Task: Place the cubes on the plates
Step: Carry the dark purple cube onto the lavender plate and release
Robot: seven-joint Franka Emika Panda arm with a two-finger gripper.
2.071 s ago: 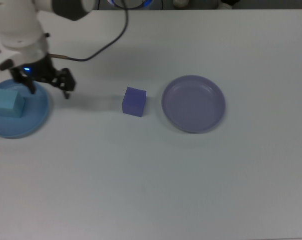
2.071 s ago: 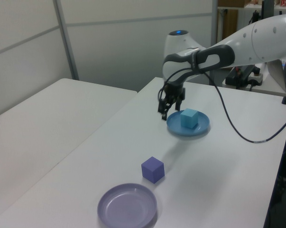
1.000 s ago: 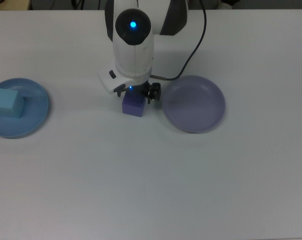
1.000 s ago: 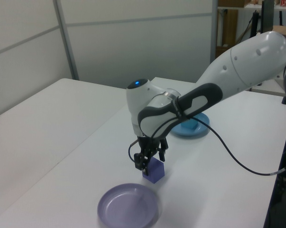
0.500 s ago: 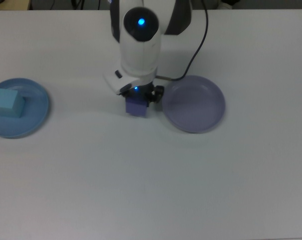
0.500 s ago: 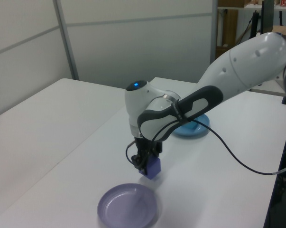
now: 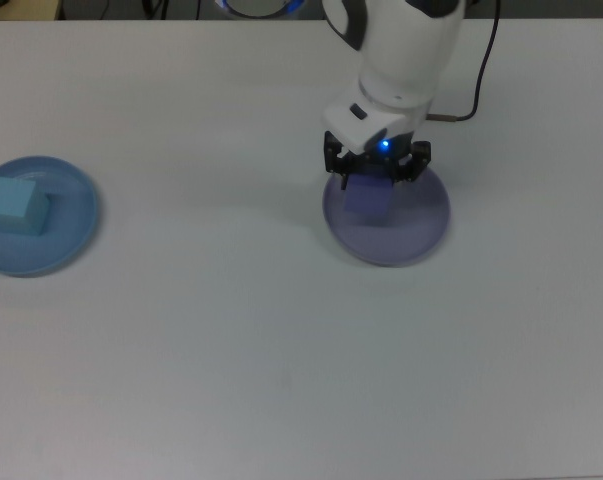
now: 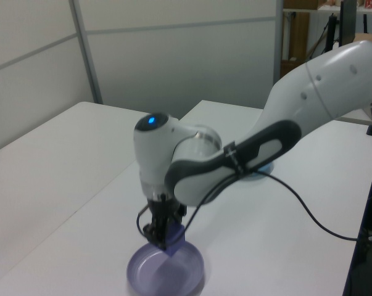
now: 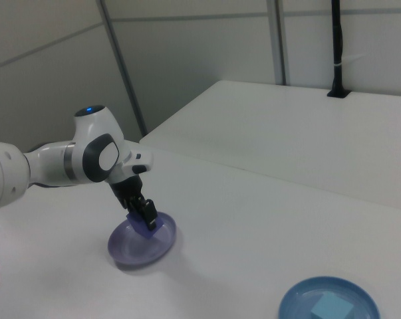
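Note:
My gripper (image 7: 373, 183) is shut on the purple-blue cube (image 7: 368, 204) and holds it just over the lavender plate (image 7: 422, 226), above the plate's half nearer the top view's left. In the left view the cube (image 8: 176, 234) hangs at the fingertips just above the plate (image 8: 147, 275). In the right view the cube (image 9: 151, 224) is tilted over the plate (image 9: 129, 248). Whether it touches the plate I cannot tell. The cyan cube (image 7: 14, 205) rests on the light blue plate (image 7: 73, 232) at the top view's far left.
A black cable (image 7: 478, 85) trails from the arm across the back of the white table (image 7: 281, 350). In the right view a second white table (image 9: 306, 126) stands beyond a gap, and the light blue plate (image 9: 300, 300) lies near the bottom right corner.
The gripper has carried the purple-blue cube off the table toward the top view's right, and it is now over the lavender plate. The cyan cube and blue plate have not moved.

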